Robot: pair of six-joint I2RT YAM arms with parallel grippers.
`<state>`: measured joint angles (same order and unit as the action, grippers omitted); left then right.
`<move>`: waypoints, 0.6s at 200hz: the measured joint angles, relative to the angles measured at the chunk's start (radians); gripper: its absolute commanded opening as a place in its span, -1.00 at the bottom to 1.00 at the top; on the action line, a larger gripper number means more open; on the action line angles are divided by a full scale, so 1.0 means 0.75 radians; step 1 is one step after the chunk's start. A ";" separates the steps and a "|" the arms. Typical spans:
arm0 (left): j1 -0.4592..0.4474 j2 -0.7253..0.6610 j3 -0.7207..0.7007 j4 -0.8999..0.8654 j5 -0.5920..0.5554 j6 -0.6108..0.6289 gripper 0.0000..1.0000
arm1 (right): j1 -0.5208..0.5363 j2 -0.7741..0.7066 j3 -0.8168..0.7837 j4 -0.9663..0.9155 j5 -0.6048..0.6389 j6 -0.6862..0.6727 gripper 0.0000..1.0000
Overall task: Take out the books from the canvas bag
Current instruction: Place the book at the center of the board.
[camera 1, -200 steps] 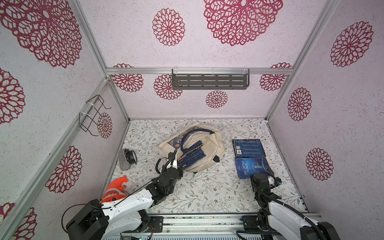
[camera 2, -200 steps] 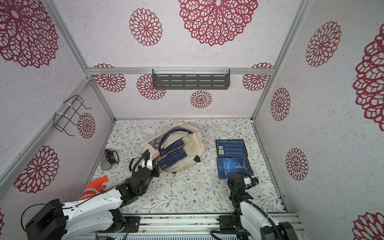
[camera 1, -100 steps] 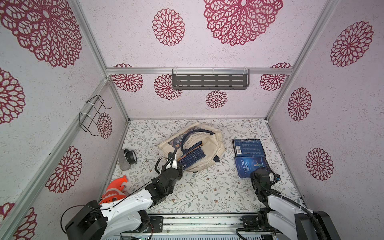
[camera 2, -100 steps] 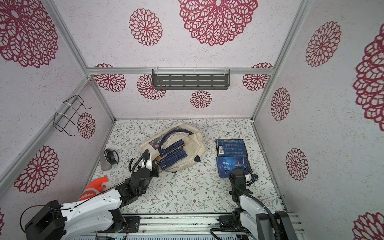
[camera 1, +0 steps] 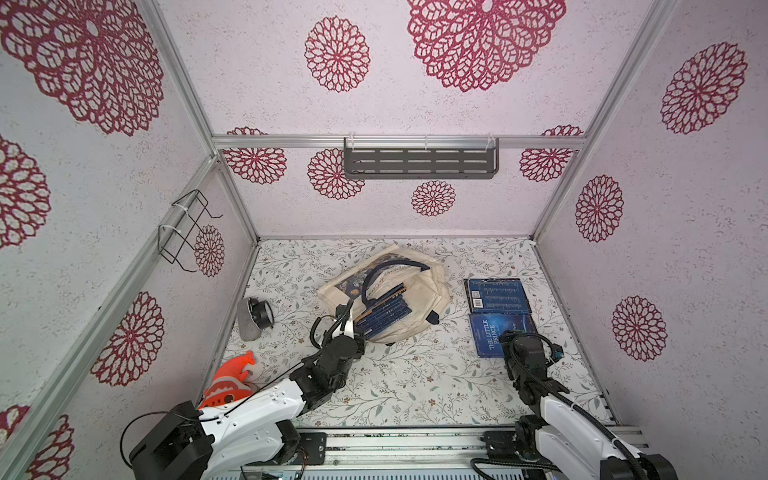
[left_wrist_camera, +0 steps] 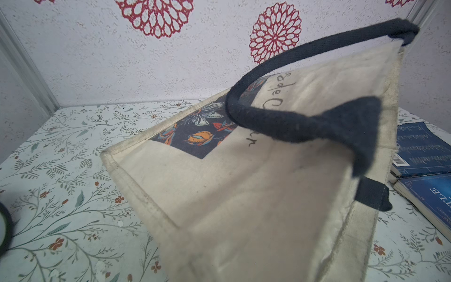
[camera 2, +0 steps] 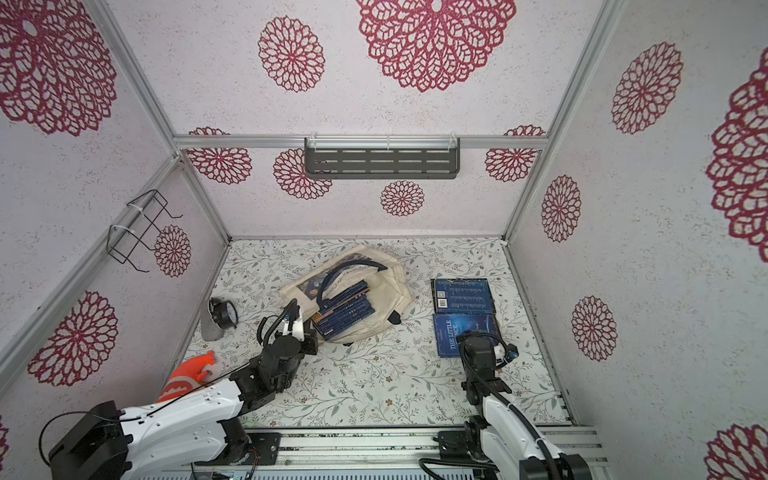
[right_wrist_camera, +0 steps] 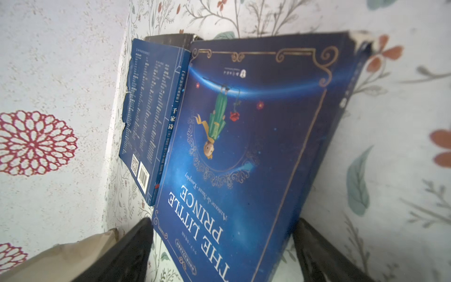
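Hidden, cropped and unreadable areas

Left wrist view: the canvas bag [left_wrist_camera: 244, 195] blurs toward the lower edge, and no finger of the left gripper [camera 1: 349, 312] appears; the gripper is closed, its contact point unseen. A black round object [left_wrist_camera: 3, 229] is cut by the frame edge. Right wrist view: the spread fingers [right_wrist_camera: 131, 246] of the right gripper [right_wrist_camera: 223, 221] are blurred and cropped. In both top views the right wrist [camera 1: 525, 353] covers one corner of The Little Prince book [camera 1: 492, 332]. The books in the bag [camera 1: 384, 309] cannot be counted, and their spine print is too small to read. The left arm [camera 1: 266, 405] hides part of an orange object [camera 1: 230, 380].
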<state>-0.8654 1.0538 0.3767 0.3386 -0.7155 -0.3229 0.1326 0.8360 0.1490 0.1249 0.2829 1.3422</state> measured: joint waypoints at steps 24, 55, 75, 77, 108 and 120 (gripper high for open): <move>0.000 0.000 0.000 0.000 0.000 0.000 -1.00 | -0.003 -0.063 0.060 -0.129 0.003 -0.026 0.98; -0.001 0.000 0.000 0.001 0.000 0.000 -1.00 | -0.003 -0.133 0.154 -0.250 0.001 -0.071 0.98; -0.001 0.000 0.000 0.001 0.001 0.000 -1.00 | 0.002 -0.148 0.198 -0.256 -0.026 -0.104 0.97; -0.001 0.000 0.000 0.000 0.001 0.000 -1.00 | 0.004 -0.148 0.201 -0.254 -0.031 -0.105 0.97; -0.001 0.001 0.000 0.001 0.004 0.000 -1.00 | 0.119 -0.098 0.260 -0.218 -0.063 -0.163 0.94; -0.001 0.001 0.000 0.001 0.004 0.000 -1.00 | 0.201 -0.063 0.291 -0.193 -0.067 -0.188 0.91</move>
<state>-0.8661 1.0542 0.3767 0.3393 -0.7124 -0.3229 0.2836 0.7887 0.3676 -0.0196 0.2329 1.2015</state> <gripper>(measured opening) 0.052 0.968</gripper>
